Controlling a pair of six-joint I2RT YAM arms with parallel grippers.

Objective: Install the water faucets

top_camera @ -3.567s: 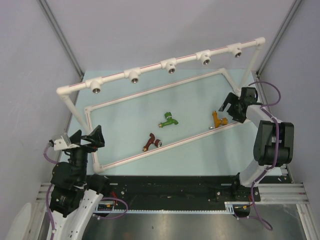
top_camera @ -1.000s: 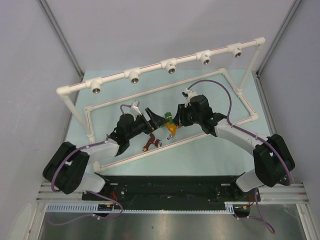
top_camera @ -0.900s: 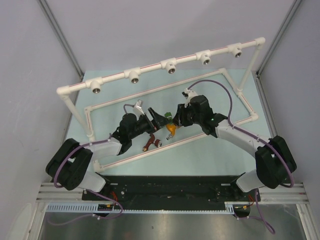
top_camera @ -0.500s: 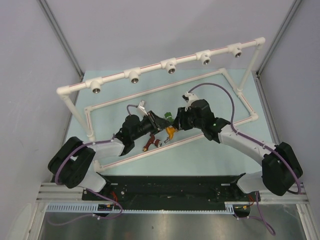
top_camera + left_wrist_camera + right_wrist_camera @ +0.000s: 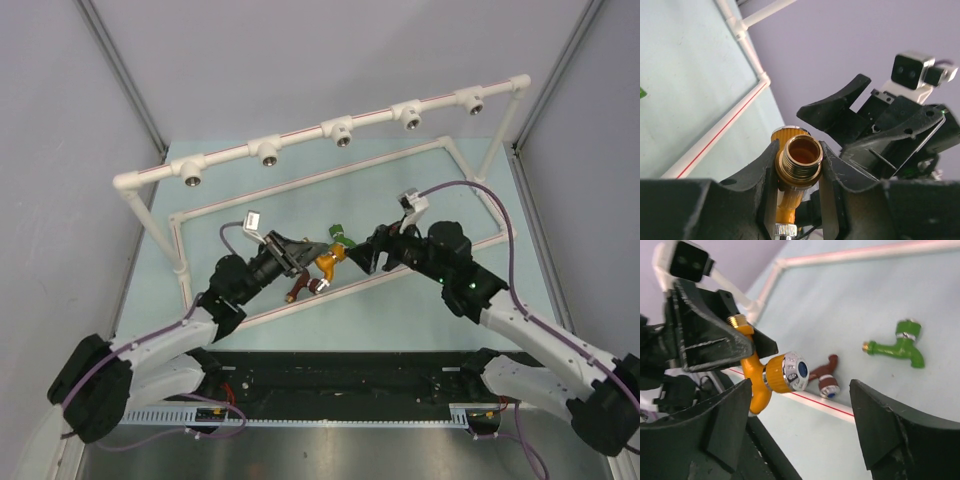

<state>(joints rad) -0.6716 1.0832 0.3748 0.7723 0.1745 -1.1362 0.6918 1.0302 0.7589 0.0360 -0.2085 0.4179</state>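
My left gripper (image 5: 318, 256) is shut on the orange-yellow faucet (image 5: 327, 263), held above the mat; its brass threaded end (image 5: 798, 159) is clamped between the two fingers (image 5: 759, 170). My right gripper (image 5: 378, 252) stands open just right of that faucet, not touching it; the faucet's knurled handle cap (image 5: 790, 372) shows between its spread fingers (image 5: 726, 426). The green faucet (image 5: 340, 238) (image 5: 895, 347) lies on the mat behind them. The dark red-brown faucet (image 5: 301, 287) (image 5: 824, 378) lies by the frame's near rail.
A white pipe frame (image 5: 140, 195) stands on the pale green mat (image 5: 420, 300), its raised top bar carrying several silver-ringed sockets (image 5: 343, 133). Its base rail with a red line (image 5: 815, 400) runs under both grippers. Grey walls close in on both sides.
The right gripper has let go of the orange-yellow faucet, opened and drawn back to the right. The left gripper has shut on the faucet's threaded end and now holds it alone.
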